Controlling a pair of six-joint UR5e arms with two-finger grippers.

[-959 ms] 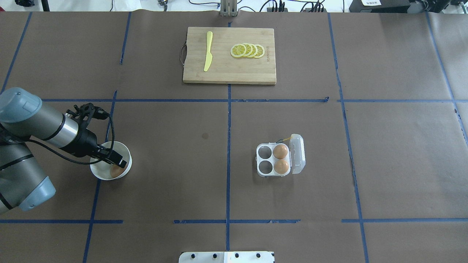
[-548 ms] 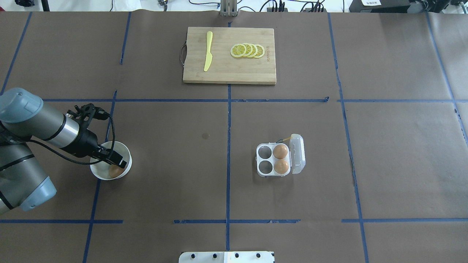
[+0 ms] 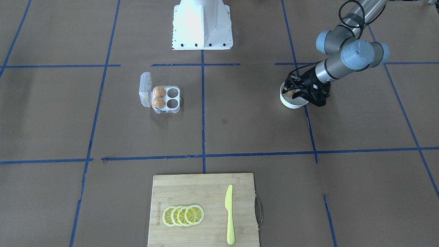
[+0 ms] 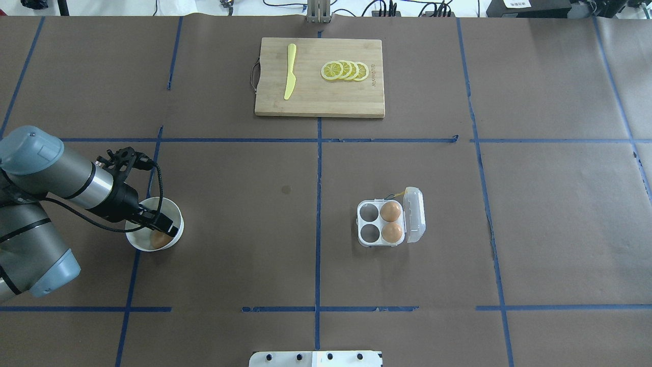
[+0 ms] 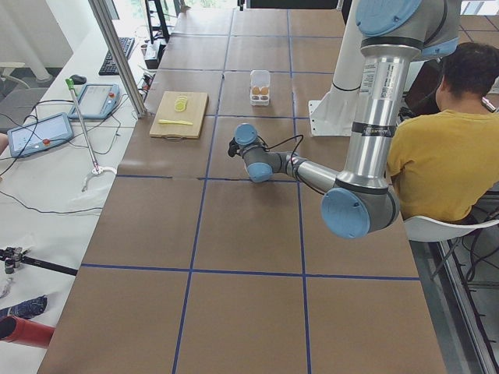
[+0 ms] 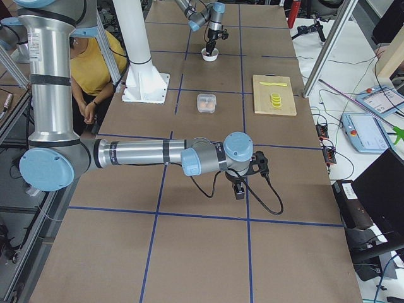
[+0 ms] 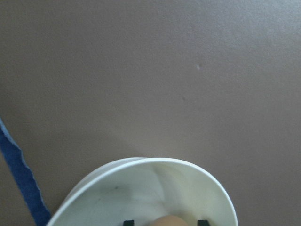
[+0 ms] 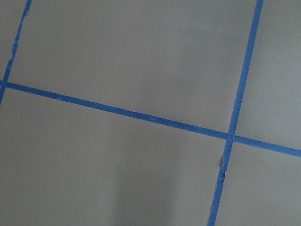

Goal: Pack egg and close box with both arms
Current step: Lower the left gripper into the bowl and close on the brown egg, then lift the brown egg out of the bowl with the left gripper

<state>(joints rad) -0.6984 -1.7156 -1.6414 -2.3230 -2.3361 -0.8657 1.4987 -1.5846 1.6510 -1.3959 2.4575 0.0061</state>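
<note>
1. The black two-finger left gripper point(image 4: 165, 228), on the silver-grey left arm point(image 4: 66, 178) with pale blue joint caps, points down into a round white bowl point(image 4: 170, 209).
2. A smooth orange-brown oval egg point(image 4: 160, 239) lies in the bowl directly under the left gripper. In the left wrist view the egg's top point(image 7: 169, 221) shows between the two black fingertips point(image 7: 202, 222). A strip of white bowl separates each tip from the shell, so the jaws stand apart around the egg and are not closed on it.
3. Far ahead of the left gripper and off to its right lies a rectangular bamboo cutting board point(image 4: 316, 97). On it are a yellow plastic knife point(image 4: 290, 71) and a row of overlapping lemon slices point(image 4: 345, 70).
4. Well apart to the left gripper's right sits the small clear plastic four-cell box point(image 4: 380, 222). Its hinged clear lid point(image 4: 414, 214) is open, standing on the side away from the left gripper. The two cells beside the lid each hold one of two more orange-brown eggs point(image 4: 390, 211). The two cells nearer the left gripper stand empty.
5. The black right gripper point(image 6: 239, 190) shows in the exterior right view and just at the top edge of the exterior left view. It hangs some way above the brown paper table cover point(image 8: 117, 47), well apart from the box. I cannot tell whether its jaws are wide or narrow. Its wrist camera shows only the paper and crossing blue tape lines point(image 8: 141, 115).
</note>
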